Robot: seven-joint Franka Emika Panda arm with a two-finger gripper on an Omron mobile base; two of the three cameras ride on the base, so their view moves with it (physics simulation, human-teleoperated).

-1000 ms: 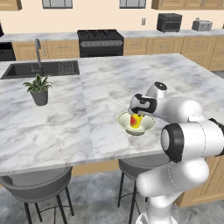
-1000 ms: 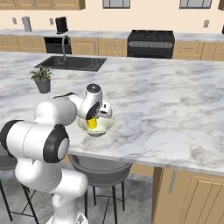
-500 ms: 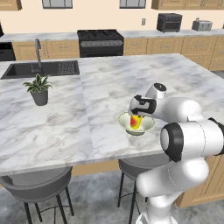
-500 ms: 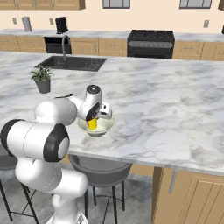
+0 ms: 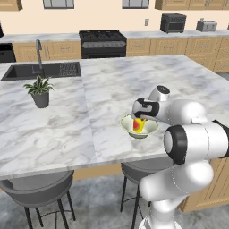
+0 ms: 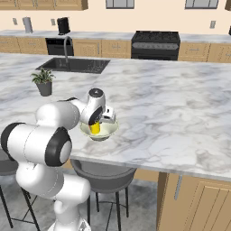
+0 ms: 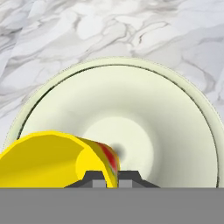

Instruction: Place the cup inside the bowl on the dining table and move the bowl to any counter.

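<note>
1. Arm, white with dark joints, bends forward and down over the near edge of the white-and-grey veined marble tabletop (image 5: 103, 89), its wrist folded so the tool (image 7: 107, 180) points into the wide, shallow, pale cream-green round bowl (image 7: 144, 113).
2. Tool's two dark fingertips are pinched on the wall of the small yellow cup with a red patch (image 7: 57, 159), which is tilted inside the bowl.
3. Bowl stands on the tabletop close to its front edge.
4. No readable writing shows on cup or bowl.
5. Tabletop also carries a small dark plant pot with green leaves (image 5: 40, 91) beside a sunken black sink (image 5: 42, 70); grey round stools (image 5: 38, 190) stand below; wood cabinets and a black stove (image 5: 103, 42) line the far wall.
</note>
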